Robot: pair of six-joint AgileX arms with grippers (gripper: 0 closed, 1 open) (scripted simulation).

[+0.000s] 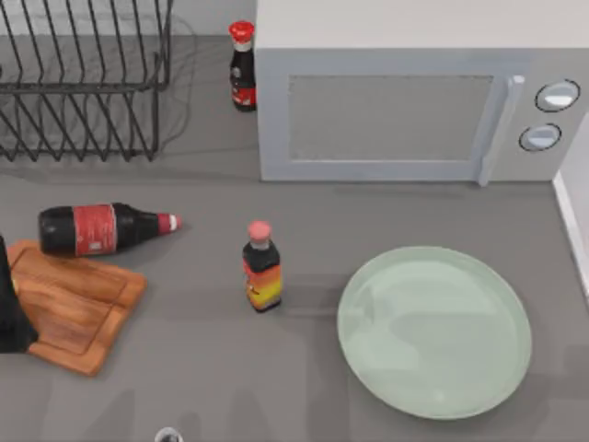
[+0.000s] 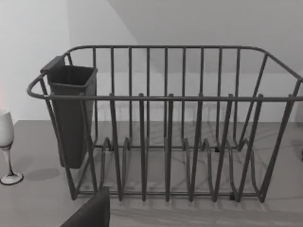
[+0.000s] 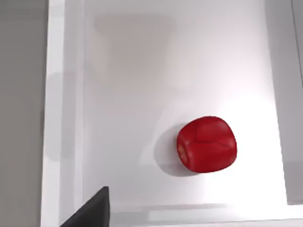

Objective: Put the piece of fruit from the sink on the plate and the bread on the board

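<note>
The piece of fruit (image 3: 207, 144), glossy red and rounded, lies on the white floor of the sink (image 3: 142, 71), directly below my right wrist camera. A dark part of my right gripper (image 3: 90, 212) sits at the edge of that view, apart from the fruit. The pale green plate (image 1: 479, 387) lies bare at the right of the table. At the left lies the brown wooden board (image 1: 78, 304), and a dark part of my left arm (image 1: 11, 308) overlaps its left end. The left gripper (image 2: 90, 213) faces the wire rack. The bread is out of view.
A wire dish rack (image 1: 83, 83) with a dark cutlery cup (image 2: 71, 113) stands at the back left, a wine glass (image 2: 4, 142) beside it. A grey microwave (image 1: 405, 101) fills the back, with a red-capped bottle (image 1: 243, 69) beside it. A dark bottle (image 1: 97, 228) lies near the board. A small bottle (image 1: 262, 267) stands mid-table.
</note>
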